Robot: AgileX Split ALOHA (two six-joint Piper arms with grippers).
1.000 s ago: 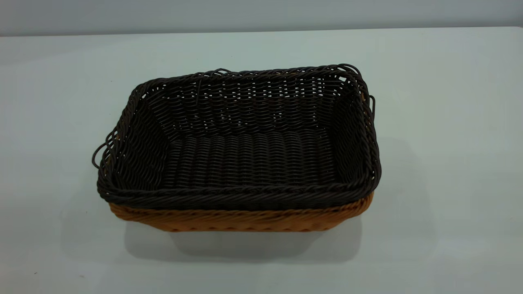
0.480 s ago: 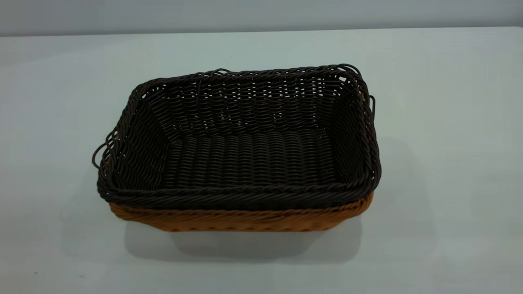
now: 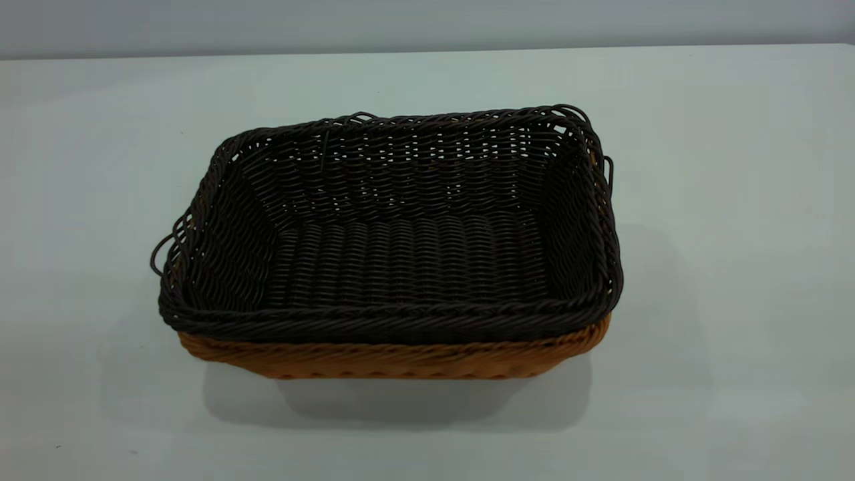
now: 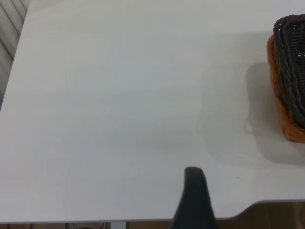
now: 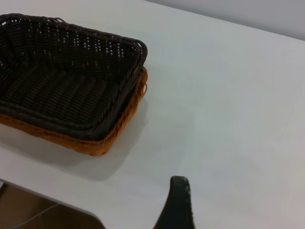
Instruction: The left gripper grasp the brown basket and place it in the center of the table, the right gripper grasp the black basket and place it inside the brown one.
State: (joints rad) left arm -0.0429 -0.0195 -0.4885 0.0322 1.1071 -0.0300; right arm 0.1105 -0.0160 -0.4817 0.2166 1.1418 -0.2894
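1. The black basket (image 3: 401,260) sits nested inside the brown basket (image 3: 394,359), upright; its braided rim stands above the brown rim; only a strip of the brown wall shows below it on the near side.
2. The nested pair rests near the middle of the surface (image 3: 721,200); a dark loop handle projects at each short end.
3. The left end effector (image 4: 194,200) is off to the side of the baskets, touching neither; only one dark finger shows; I cannot tell its opening.
4. The right end effector (image 5: 175,205) is likewise apart from the baskets, holding nothing visible; opening cannot be told.
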